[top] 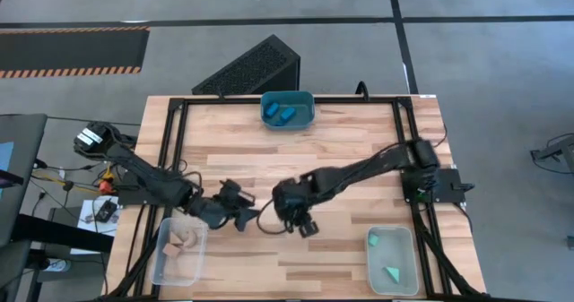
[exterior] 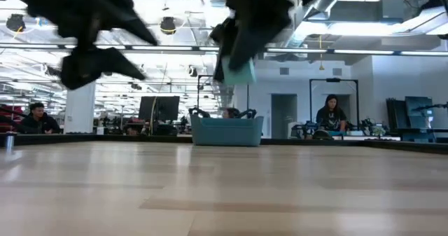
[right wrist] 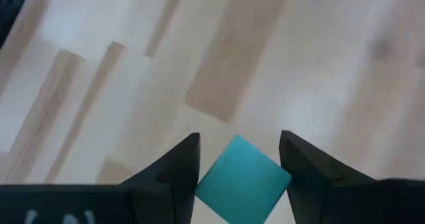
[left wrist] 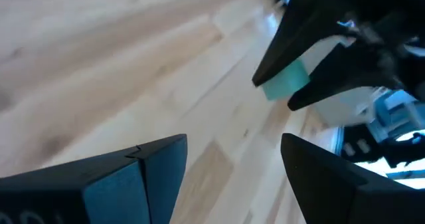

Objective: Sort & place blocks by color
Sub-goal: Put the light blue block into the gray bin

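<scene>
Both arms reach mid-table, left gripper (top: 240, 205) empty with fingers apart, right gripper (top: 303, 223) clamped on a teal block.

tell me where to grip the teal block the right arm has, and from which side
Grip the small light teal wooden block across its two opposite flat faces, coming from above. The right gripper already holds it, but its jaws pinch two opposite corners, with the block lifted off the wooden table.
</scene>
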{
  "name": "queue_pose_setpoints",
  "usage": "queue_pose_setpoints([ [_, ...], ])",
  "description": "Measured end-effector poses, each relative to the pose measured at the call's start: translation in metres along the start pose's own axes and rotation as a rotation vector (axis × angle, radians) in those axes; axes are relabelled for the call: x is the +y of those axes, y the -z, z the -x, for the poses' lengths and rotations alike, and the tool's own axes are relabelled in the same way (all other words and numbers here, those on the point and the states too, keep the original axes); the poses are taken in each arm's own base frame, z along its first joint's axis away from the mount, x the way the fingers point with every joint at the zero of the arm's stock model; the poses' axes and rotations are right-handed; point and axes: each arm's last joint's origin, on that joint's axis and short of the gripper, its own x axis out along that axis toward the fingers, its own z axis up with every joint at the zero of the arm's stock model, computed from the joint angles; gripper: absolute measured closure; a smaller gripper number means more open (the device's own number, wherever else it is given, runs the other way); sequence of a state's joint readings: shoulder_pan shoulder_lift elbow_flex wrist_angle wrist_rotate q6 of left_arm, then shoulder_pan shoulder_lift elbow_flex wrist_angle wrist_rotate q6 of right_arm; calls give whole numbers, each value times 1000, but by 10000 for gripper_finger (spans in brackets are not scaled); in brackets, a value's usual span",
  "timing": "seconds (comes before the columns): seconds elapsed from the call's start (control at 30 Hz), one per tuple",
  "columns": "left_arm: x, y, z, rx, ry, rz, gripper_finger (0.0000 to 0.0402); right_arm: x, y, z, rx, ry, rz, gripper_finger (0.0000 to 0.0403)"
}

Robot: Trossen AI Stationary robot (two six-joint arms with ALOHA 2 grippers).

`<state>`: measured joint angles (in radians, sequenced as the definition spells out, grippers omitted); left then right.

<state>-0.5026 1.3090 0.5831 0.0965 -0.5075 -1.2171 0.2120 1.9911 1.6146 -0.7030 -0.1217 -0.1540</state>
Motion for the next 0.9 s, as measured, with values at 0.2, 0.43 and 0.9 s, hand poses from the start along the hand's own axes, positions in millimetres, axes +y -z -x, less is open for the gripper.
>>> queue_pose_setpoints([
  [0.2, -9, -48, -15, -126, 205, -36, 171, -10, 13, 72, -105, 205, -122, 216],
  [0.43, -3, -105, -21, -282, 403, 25, 171, 5, 45, 125, -339, 397, -225, 206],
  [0.9, -35, -142, -99, -168, 732, 88, 171, 28, 48, 146, -450, 568, -225, 206],
])
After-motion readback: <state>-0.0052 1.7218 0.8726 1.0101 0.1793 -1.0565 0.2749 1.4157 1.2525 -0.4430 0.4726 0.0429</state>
